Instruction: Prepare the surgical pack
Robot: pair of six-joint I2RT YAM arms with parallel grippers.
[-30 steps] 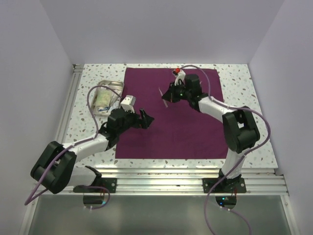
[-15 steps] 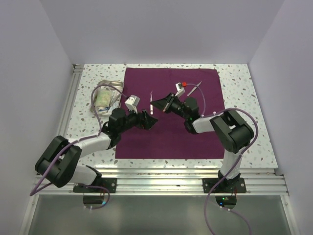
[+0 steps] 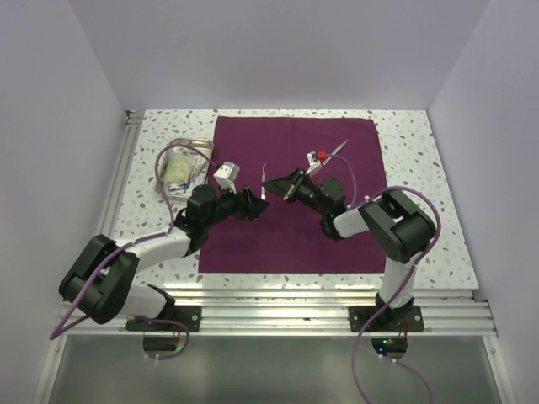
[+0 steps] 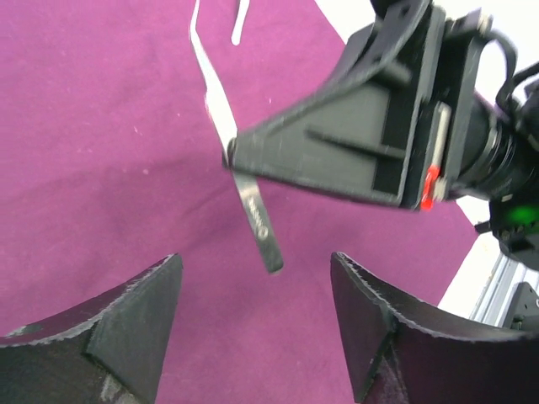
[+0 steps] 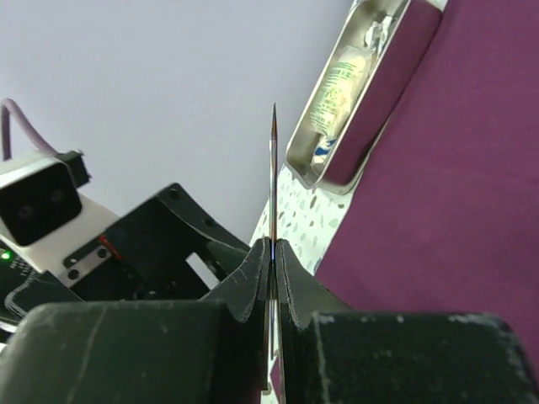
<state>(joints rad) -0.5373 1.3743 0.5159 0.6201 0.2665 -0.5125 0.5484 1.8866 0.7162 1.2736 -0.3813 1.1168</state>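
The surgical pack's purple cloth [image 3: 295, 231] lies spread flat on the table, and its steel tray [image 3: 202, 147] sits off the cloth at the back left. My right gripper [image 3: 284, 187] is shut on slim metal tweezers [image 3: 266, 183] and holds them in the air above the cloth's middle. The wrist view shows them edge-on [image 5: 274, 168] between the closed fingers of this gripper [image 5: 273, 244]. My left gripper [image 4: 255, 259] is open and faces it. The tweezers' free end [image 4: 257, 223] hangs just ahead of the gap, touching neither finger.
The tray's rim [image 5: 296, 160] encloses white sachets [image 5: 341, 84]. A thin metal instrument [image 3: 338, 150] lies on the cloth at the back right. Speckled tabletop [image 3: 152, 215] borders the cloth; white walls close in the left, back and right.
The right arm has swung the tweezers left and nearer, toward the left gripper. The left gripper has moved up to meet them, and its jaws have narrowed somewhat.
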